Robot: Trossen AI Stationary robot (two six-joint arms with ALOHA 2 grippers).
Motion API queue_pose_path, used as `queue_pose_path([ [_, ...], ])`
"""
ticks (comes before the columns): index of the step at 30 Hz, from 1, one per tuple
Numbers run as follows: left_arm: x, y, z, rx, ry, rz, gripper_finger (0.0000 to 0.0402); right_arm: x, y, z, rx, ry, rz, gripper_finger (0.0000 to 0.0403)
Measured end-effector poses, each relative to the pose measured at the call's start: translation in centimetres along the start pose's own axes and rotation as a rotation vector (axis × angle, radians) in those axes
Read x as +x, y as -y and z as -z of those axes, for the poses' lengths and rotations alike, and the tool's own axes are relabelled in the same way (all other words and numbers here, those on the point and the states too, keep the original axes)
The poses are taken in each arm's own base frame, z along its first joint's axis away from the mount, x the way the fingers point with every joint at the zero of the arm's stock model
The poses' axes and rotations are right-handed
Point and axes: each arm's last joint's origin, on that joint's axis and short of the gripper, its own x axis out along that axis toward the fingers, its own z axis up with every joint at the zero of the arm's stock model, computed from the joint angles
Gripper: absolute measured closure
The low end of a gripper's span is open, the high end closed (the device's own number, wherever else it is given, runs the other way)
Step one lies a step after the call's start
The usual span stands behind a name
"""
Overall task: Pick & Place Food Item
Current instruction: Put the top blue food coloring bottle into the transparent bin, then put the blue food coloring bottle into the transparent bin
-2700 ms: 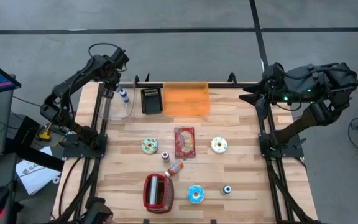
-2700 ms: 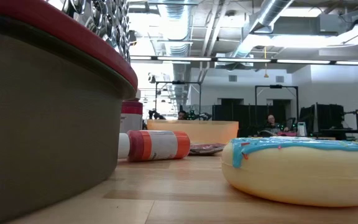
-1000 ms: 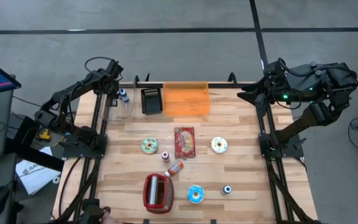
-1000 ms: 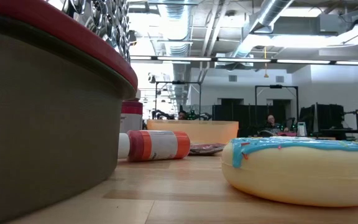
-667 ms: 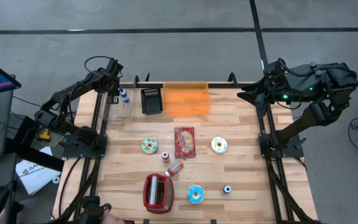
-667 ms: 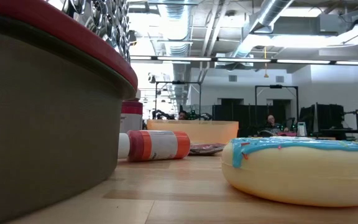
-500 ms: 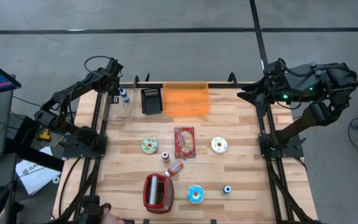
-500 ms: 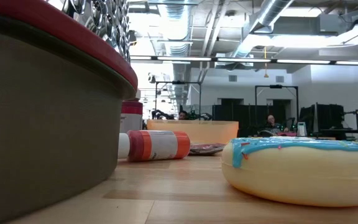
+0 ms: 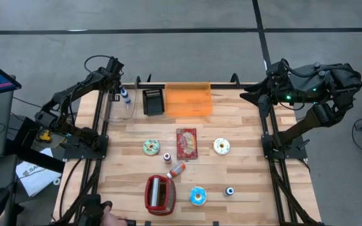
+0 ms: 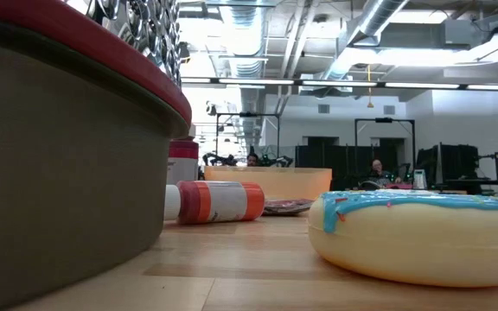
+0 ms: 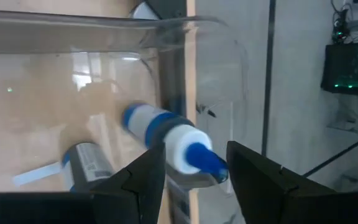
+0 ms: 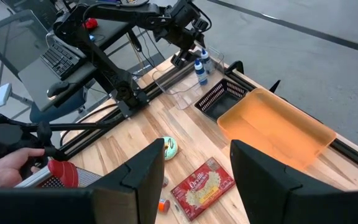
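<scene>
Left gripper (image 11: 191,177) now parted, wider than before, over blue-capped bottle (image 11: 166,134).

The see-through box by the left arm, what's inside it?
Inside the clear bin stands a blue-and-white bottle upright, with a second small container beside it. The left gripper hides part of the floor underneath.

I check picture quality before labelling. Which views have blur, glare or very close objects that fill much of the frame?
Left wrist view: the blue-and-white bottle is soft, and reflections streak the clear container. Low view: the red-rimmed basket and the blue-iced donut loom large, close to the lens. High view: even light, no glare.
</scene>
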Motion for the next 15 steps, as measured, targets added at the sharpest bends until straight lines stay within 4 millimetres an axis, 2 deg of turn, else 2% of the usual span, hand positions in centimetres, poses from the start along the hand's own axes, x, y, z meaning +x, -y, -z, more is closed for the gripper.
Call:
queue_pose_path([
  [9,0.02,0.23,-0.02,0.017,0.002,0.021,0.0221,0.0,0.0,0.0,-0.001,0.0,0.0,0.0228],
  [15,-0.41,0.96,0.04,0.037,-0.007,0.102,0.022,0.0,0.0,0.0,-0.001,0.0,0.0,0.0228],
])
